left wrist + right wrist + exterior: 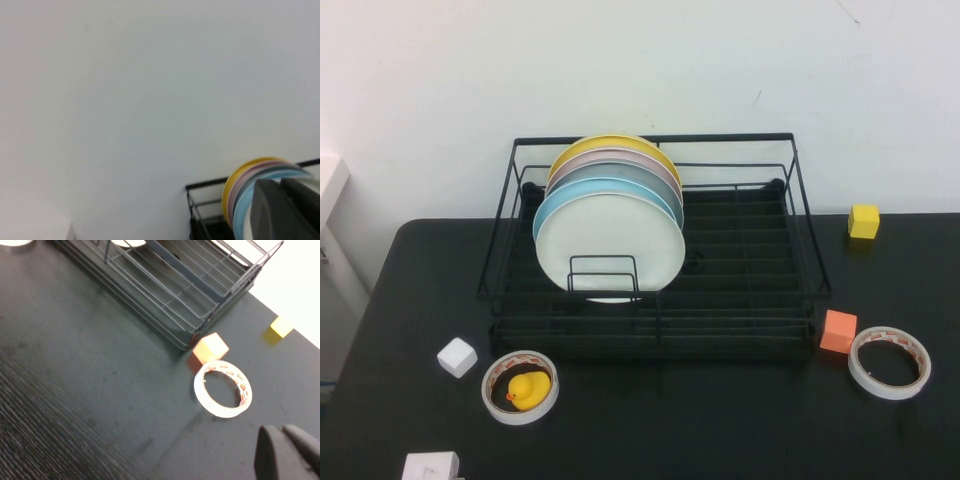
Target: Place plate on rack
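The white plate (pixel 610 240) stands upright on edge in the black wire rack (pixel 650 139), at the front of a row of plates, behind the small front wire loop. Behind it stand the light blue (pixel 552 205), grey, pink and yellow (pixel 610 142) plates. Neither arm shows in the high view. In the left wrist view my left gripper (pixel 280 184) is shut and holds nothing; it is raised, with the rack (pixel 205 184) and the coloured plates' rims behind it. My right gripper (pixel 282 430) is shut and empty above the black table, near the white tape roll (pixel 223 389).
On the black table (pixel 720 420): a tape roll with a yellow duck (pixel 528 388) inside it, a white cube (pixel 457 356) and a white block (pixel 430 466) at front left. An orange cube (pixel 838 331), a tape roll (pixel 890 362) and a yellow cube (pixel 864 221) are on the right.
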`<move>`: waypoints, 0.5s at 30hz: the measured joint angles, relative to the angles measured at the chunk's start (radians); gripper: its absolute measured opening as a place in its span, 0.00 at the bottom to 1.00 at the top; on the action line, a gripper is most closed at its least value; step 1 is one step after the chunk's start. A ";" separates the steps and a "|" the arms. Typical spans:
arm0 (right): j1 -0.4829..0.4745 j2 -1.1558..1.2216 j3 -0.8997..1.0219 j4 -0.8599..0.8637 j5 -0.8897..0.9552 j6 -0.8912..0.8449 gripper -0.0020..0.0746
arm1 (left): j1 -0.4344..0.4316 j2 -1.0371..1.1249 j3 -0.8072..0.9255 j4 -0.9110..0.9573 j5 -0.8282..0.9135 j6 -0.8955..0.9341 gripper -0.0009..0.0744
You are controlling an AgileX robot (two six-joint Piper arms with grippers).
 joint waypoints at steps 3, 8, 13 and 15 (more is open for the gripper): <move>0.000 0.000 0.000 0.002 0.000 0.000 0.02 | 0.000 -0.004 0.025 -0.003 -0.037 -0.013 0.01; 0.000 0.000 0.001 0.002 0.000 0.000 0.02 | 0.000 -0.006 0.035 -0.008 -0.076 -0.043 0.01; 0.000 0.000 0.001 0.002 0.000 0.000 0.02 | 0.000 -0.007 0.036 -0.010 -0.072 -0.105 0.01; 0.000 0.000 0.001 0.002 0.000 0.000 0.02 | 0.000 -0.007 0.036 -0.010 -0.050 -0.151 0.01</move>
